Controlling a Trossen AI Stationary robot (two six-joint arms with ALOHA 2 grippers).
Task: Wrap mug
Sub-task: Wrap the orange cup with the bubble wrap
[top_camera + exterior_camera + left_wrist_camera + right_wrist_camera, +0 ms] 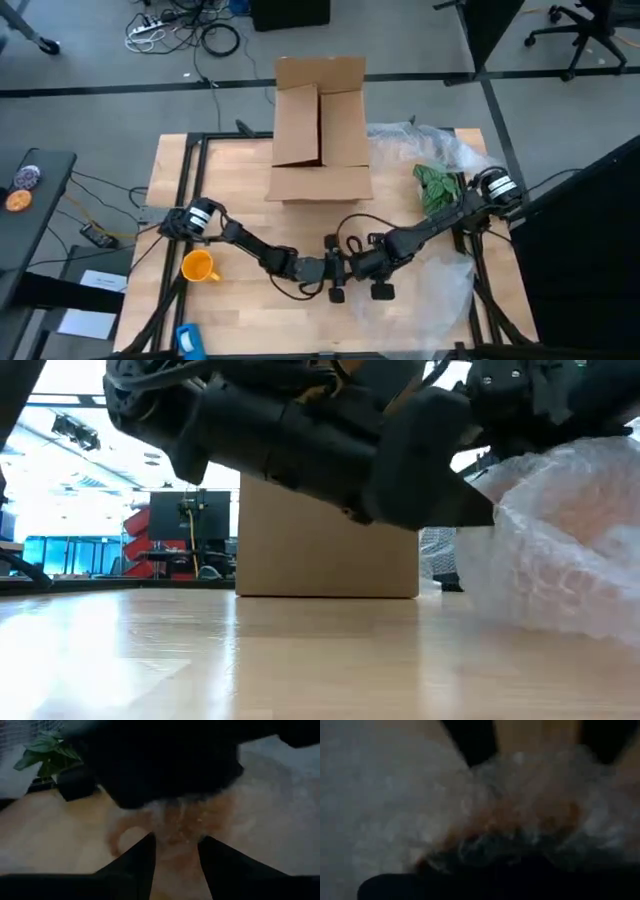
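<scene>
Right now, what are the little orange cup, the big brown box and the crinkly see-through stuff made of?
The small glossy yellow-orange mug looks like glazed ceramic, though shiny plastic is possible. The tall brown box with open flaps looks like matte cardboard, with folded flaps and creases. The clear bubbly sheet looks like soft plastic bubble wrap, showing tiny air pockets and crumpled folds.

Robotics lab or workshop, apparently: wooden desk (250,195) on a grey floor, loose cables (205,35), office chair (590,25), distant equipment racks.
</scene>
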